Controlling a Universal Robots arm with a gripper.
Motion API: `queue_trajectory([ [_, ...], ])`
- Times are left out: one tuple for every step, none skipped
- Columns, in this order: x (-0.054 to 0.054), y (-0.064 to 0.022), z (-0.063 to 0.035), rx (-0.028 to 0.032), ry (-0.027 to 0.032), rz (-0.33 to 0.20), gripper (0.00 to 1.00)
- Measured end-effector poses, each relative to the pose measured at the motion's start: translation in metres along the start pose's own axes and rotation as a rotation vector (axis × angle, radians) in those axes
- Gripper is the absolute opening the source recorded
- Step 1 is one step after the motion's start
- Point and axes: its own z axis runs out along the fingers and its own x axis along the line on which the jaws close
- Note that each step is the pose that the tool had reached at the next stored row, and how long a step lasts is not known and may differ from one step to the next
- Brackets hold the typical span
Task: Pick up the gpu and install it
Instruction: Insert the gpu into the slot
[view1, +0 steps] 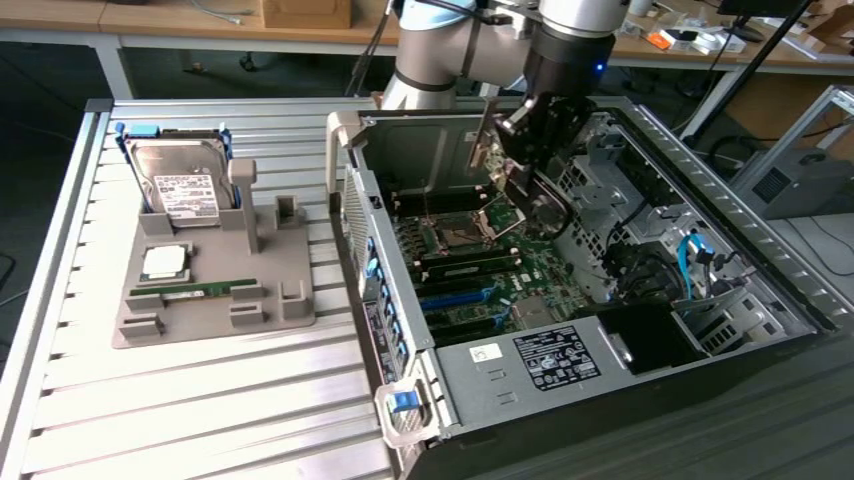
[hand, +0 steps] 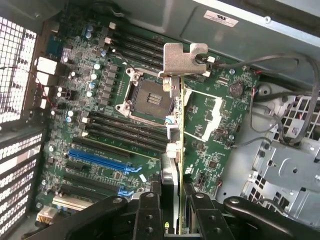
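Gpu: clamped between the black fingers of the gripper, jaws closed on its near end. Seen edge-on from the wrist view, so little more than a thin green line. Long axis straight out from the fingers, silver bracket at the far end, pointing away from the gripper. Hangs inside the open computer case, over the board beside the empty processor socket (contact with the board impossible to tell). Not seated in any slot; blue slot off to one side, apart from the card. Outside the case, on the exterior view's left: gray tray on the slatted table, carrying the hard drive, memory stick and square chip, all well apart from the gripper.
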Motion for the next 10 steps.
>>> queue_trajectory([
  [0.0000, 0.0000, 0.0000, -0.0002, -0.0008, -0.008, 0.27],
  [0.0000, 0.0000, 0.0000, -0.0007, -0.0019, -0.018, 0.27],
  [0.0000, 0.0000, 0.0001, -0.0010, -0.0028, -0.027, 0.27],
  [0.0000, 0.0000, 0.0001, -0.0013, -0.0037, -0.035, 0.27],
  [0.0000, 0.0000, 0.0001, -0.0015, -0.0045, -0.043, 0.27],
  [0.0000, 0.0000, 0.0001, -0.0018, -0.0055, -0.053, 0.27],
  [0.0000, 0.0000, 0.0001, -0.0021, -0.0062, -0.059, 0.27],
  [0.0000, 0.0000, 0.0001, -0.0027, -0.0081, -0.078, 0.27],
  [0.0000, 0.0000, 0.0002, -0.0033, -0.0098, -0.096, 0.27],
  [0.0000, 0.0000, 0.0002, -0.0037, -0.0111, -0.107, 0.27],
])
